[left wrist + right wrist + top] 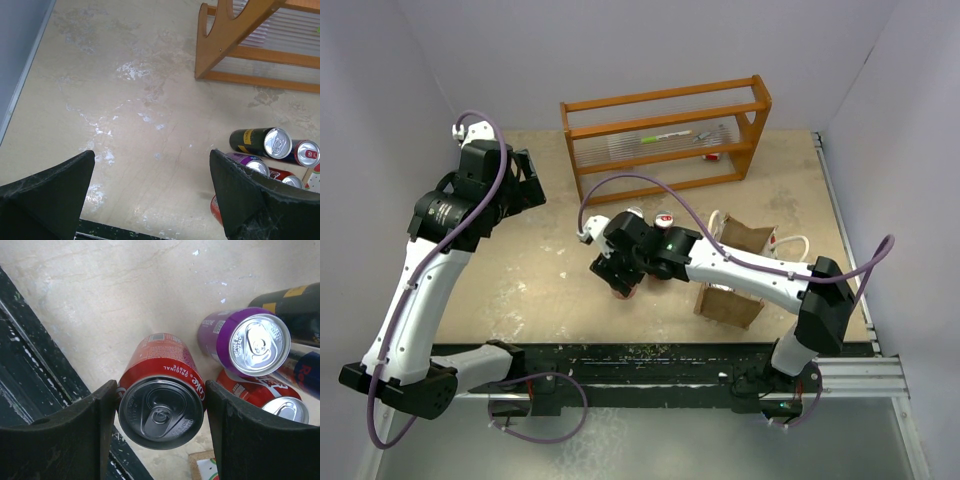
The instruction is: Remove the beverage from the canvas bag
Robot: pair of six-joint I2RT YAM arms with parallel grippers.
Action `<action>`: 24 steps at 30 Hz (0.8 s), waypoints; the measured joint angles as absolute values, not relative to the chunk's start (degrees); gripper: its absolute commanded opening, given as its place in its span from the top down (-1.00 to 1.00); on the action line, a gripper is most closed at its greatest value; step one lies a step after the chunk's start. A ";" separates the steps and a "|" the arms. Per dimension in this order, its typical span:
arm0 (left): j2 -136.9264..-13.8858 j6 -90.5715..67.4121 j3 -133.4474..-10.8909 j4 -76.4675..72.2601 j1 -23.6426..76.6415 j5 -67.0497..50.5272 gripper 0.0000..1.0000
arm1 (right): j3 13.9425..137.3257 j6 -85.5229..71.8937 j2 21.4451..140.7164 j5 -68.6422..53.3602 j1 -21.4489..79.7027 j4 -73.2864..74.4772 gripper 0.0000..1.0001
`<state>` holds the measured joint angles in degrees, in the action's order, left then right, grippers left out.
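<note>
Closed on the upright Coke can (161, 415), the right claw (161, 392) seemingly means to stand it among the other cans (255, 342) beside the canvas bag (728, 305), near the right edge of the surface (530, 280); the left claw (150, 165) gapes empty.

Robot lab cell: plain white walls (650, 50), scuffed table (540, 270), alu rail (860, 375).

— What can you read on your screens?

— On my right wrist feed, the red can (162, 405) says "Coke" in white script, with "ORIGINAL TASTE" curving along its shoulder.

— Any other cans?

— The blue can (306, 371) at the frame edge shows red letters starting "Re", and the rest is cut off. The purple can (240, 342) has small print I can't make out. The black can (300, 315) has a yellow patch, too blurred for me to read.
</note>
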<state>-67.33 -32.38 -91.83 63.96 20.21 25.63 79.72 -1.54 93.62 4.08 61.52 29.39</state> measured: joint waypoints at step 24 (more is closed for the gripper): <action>-67.70 -32.34 -91.83 63.99 20.21 25.58 -0.98 | 71.35 -1.58 95.04 6.57 61.60 22.70 1.00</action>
